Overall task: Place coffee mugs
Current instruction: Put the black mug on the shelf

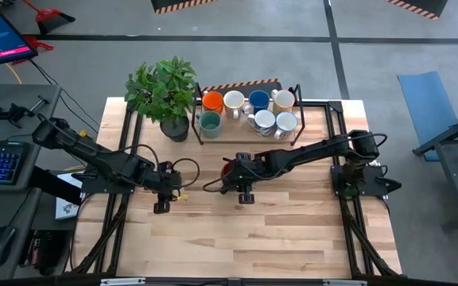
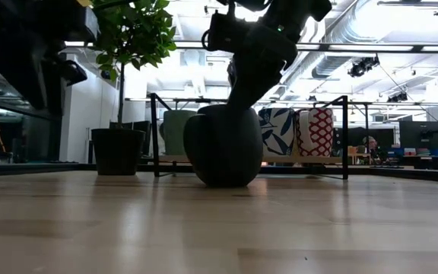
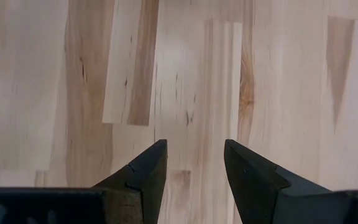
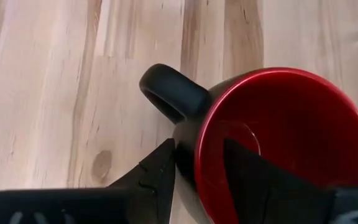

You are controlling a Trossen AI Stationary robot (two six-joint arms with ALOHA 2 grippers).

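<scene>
A mug, black outside and red inside (image 4: 278, 130), stands on its base on the table near the centre (image 1: 227, 168), dark in the low view (image 2: 223, 148). My right gripper (image 4: 197, 149) is above it, open astride its wall beside the handle (image 4: 173, 93). Several other mugs stand on a low black rack at the far edge: orange (image 1: 212, 101), blue (image 1: 258, 100), teal-green (image 1: 210, 121), cream (image 1: 283, 99) and white ones (image 1: 264, 121). My left gripper (image 3: 194, 162) hovers open over bare wood left of centre (image 1: 161, 197). My right gripper straddles the mug's rim (image 4: 197, 171) just beside the handle. One finger (image 4: 247, 168) is inside the cup and the other (image 4: 157, 171) against the outer wall. The fingers come from above, pointing down. The mug stands upright with its base on the table (image 2: 223, 183).
A leafy plant in a dark pot (image 1: 173, 127) stands at the rack's left end. The black rack frame (image 1: 296, 107) spans the far middle of the table. Bare wood (image 1: 237, 238) lies toward the near edge. Black rails run along both table sides.
</scene>
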